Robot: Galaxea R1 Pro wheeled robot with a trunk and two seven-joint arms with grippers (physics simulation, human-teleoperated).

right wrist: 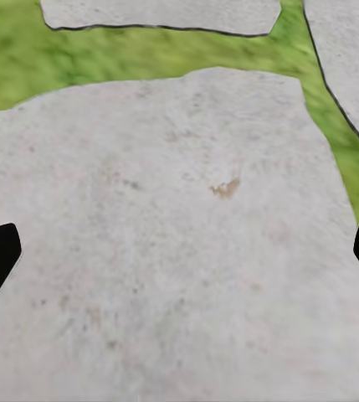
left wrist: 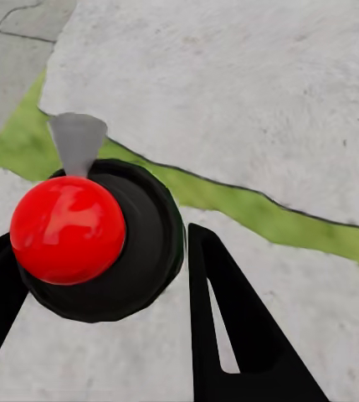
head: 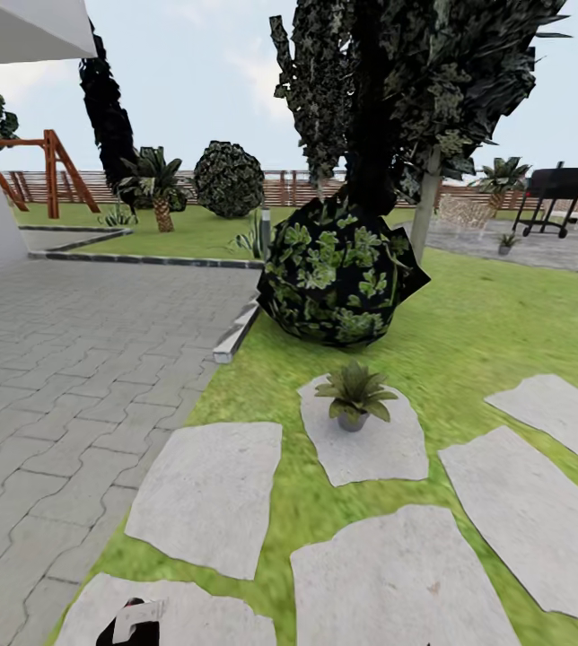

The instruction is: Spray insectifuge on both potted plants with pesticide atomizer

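Pesticide atomizer (left wrist: 95,239) sits gripped between the left gripper (left wrist: 104,276) fingers; small, stiff, probably light, best held around its dark body. Right gripper (right wrist: 179,251) spread empty. Potted plant (head: 354,395) ahead.

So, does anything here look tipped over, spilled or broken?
Nothing stands out. The potted plant stands upright on its stepping stone, with no soil spilled around it. The atomizer sits between the left hand's fingers and looks intact. The right hand is open over bare stone.
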